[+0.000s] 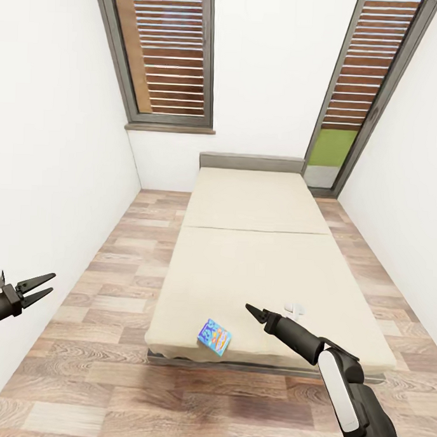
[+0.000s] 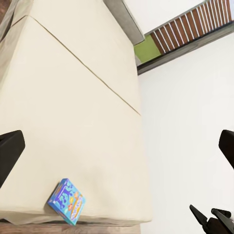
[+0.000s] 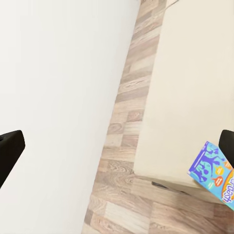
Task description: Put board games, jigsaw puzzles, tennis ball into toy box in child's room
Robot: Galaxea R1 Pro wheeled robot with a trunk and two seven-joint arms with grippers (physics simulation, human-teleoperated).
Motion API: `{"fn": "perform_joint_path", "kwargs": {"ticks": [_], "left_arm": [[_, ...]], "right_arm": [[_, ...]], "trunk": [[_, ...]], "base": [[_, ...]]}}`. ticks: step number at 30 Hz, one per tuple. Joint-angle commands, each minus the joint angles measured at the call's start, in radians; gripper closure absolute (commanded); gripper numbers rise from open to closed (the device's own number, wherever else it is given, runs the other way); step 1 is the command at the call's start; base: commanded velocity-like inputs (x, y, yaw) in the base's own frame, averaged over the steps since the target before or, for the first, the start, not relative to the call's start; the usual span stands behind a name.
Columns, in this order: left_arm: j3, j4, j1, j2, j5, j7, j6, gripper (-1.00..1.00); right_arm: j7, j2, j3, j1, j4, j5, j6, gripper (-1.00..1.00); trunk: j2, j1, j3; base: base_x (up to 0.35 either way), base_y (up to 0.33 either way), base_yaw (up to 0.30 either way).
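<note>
One game in sight: small blue flat board game box (image 1: 214, 336), lying near the foot edge of the long beige bed (image 1: 249, 245)
Left black gripper (image 1: 44, 286): fingers spread wide, holding nothing; out over the wood-plank floor (image 1: 91, 378)
Right black gripper (image 1: 253, 311): over the bed's foot, just beside the blue box; can't tell how far it's open

Blue board game (image 1: 214, 336), beige bed (image 1: 255, 245)

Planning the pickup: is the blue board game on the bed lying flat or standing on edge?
Lying flat. The blue board game rests face up on the bed near its foot corner; its printed cover shows in head and left wrist views.
</note>
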Motion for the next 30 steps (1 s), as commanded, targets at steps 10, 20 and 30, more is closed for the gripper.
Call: {"fn": "perform_joint_path", "kwargs": {"ticks": [10, 20, 30], "left_arm": [[0.001, 0.001, -0.001, 0.0, 0.001, -0.003, 0.007, -1.0], [0.001, 0.0, -0.001, 0.0, 0.001, -0.003, 0.007, -1.0], [0.001, 0.0, -0.001, 0.0, 0.001, -0.001, 0.007, -1.0]], "right_arm": [[0.0, 0.0, -0.002, -0.001, -0.001, -0.006, 0.008, -1.0], [-0.005, 0.0, -0.002, -0.001, 0.001, -0.006, 0.008, -1.0], [-0.032, 0.0, -0.002, -0.001, 0.001, -0.006, 0.008, -1.0]], "trunk": [[-0.002, 0.001, 0.015], [-0.002, 0.001, 0.032], [-0.002, 0.001, 0.048]], "base": [[0.0, 0.0, 0.0], [0.0, 0.0, 0.0], [0.0, 0.0, 0.0]]}}
